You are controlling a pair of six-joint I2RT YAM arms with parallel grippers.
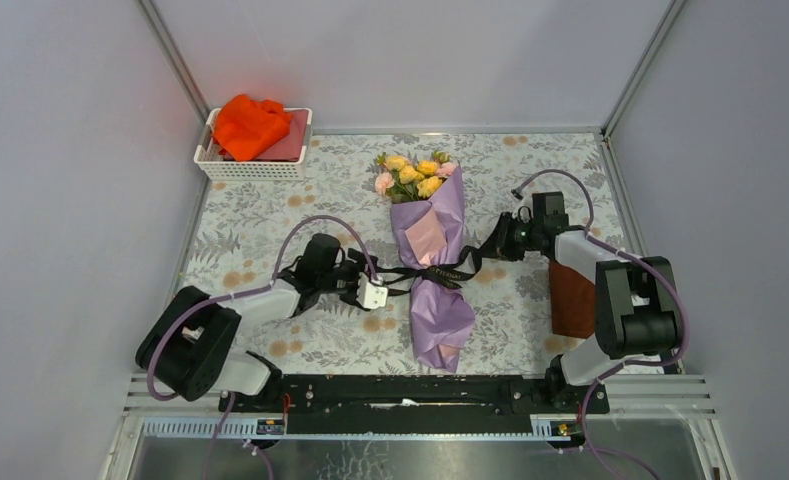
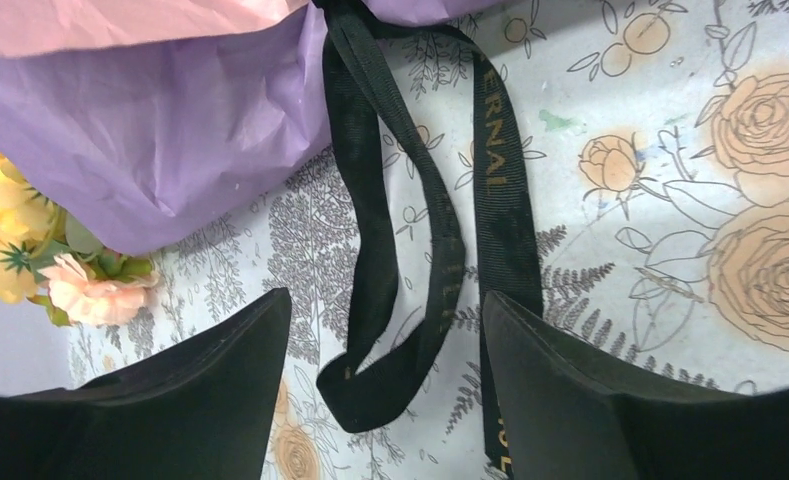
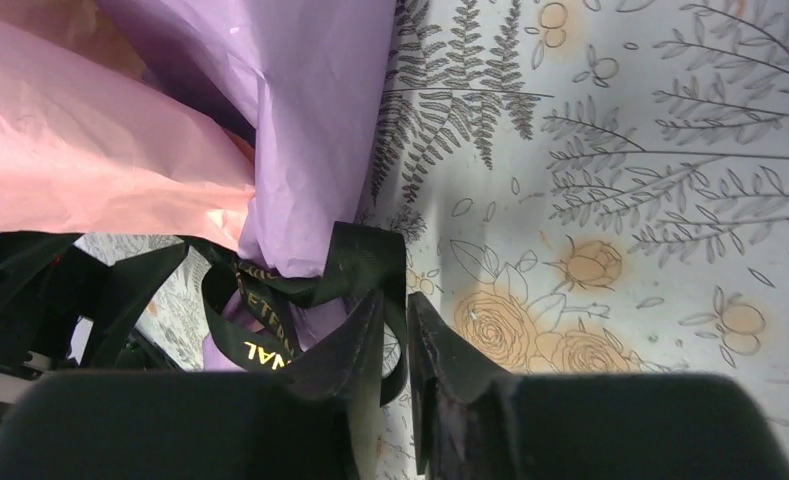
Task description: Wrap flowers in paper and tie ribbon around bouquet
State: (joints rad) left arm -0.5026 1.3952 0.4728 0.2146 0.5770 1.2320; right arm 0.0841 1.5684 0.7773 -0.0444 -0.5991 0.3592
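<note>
The bouquet point(image 1: 432, 250) lies lengthwise in the middle of the table. Its yellow and pink flowers point(image 1: 415, 175) point to the far side, out of lavender paper point(image 1: 440, 310) with a pink inner layer point(image 3: 90, 150). The black ribbon point(image 1: 448, 272) with gold letters is knotted round its waist. My left gripper point(image 1: 375, 285) is just left of the knot and open wide. A loose ribbon loop point(image 2: 390, 390) lies on the cloth between its fingers point(image 2: 230, 390). My right gripper point(image 1: 492, 243) is on the right, its jaws parted only a little. A ribbon strand point(image 3: 365, 250) runs into that narrow gap.
A white basket point(image 1: 250, 170) holding an orange cloth point(image 1: 253, 125) stands at the far left corner. A brown square pad point(image 1: 572, 295) lies under the right arm. Grey walls close in on three sides, and a floral cloth point(image 1: 530, 170) covers the table.
</note>
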